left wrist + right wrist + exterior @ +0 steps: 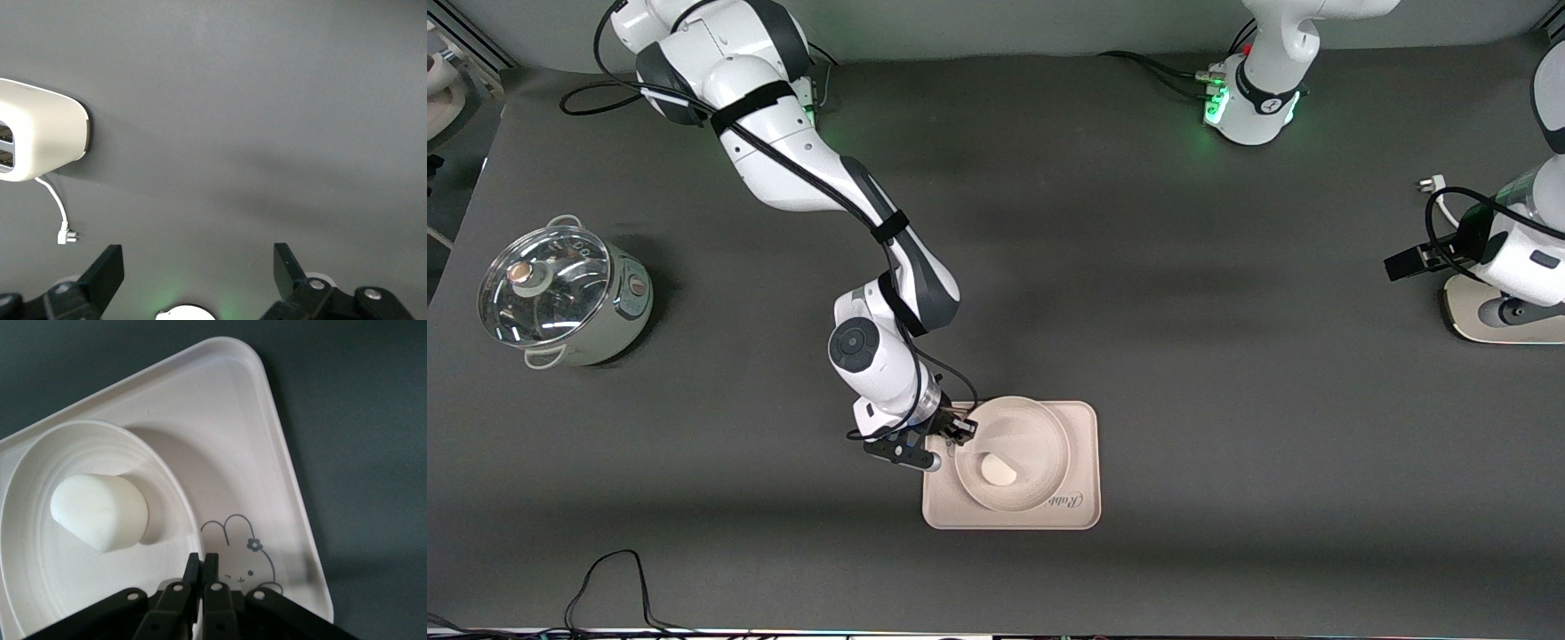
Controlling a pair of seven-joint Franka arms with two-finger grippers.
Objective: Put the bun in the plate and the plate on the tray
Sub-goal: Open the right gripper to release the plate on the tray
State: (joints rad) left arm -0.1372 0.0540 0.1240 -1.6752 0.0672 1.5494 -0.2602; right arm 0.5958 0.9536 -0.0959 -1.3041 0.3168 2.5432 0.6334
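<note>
Table (1138, 293): dark grey matte surface, carrying every item listed below.

Pot (560, 298): metal, two-handled, wearing a glass lid with a round knob; sitting toward the right arm's end of the table, well apart from the tray.

Toaster (40, 130): cream body with a white cord and plug (65, 235) trailing from it; lying at the left arm's end of the table.

Tray (1080, 427): flat cream rectangle with rounded corners, showing a line-drawn rabbit (243, 553) beside the right gripper and the script word "Rabbit" along the edge nearest the front camera; resting flat on the table.

Plate (1040, 436): round, shallow, cream-white, plain, with a raised rim and faint concentric rings inside; sitting on the tray, covering most of it and overlapping the printed rabbit.

Bun (999, 469): small, smooth, white half-round lump with one flat side; lying inside the plate, off centre toward the rim nearest the front camera.

Right gripper (959, 433): black fingers (200, 587) pressing together on the plate's rim at the side toward the right arm's end.

Left gripper (197, 270): waiting above bare table at the left arm's end, fingers spreading wide apart, holding nothing.
</note>
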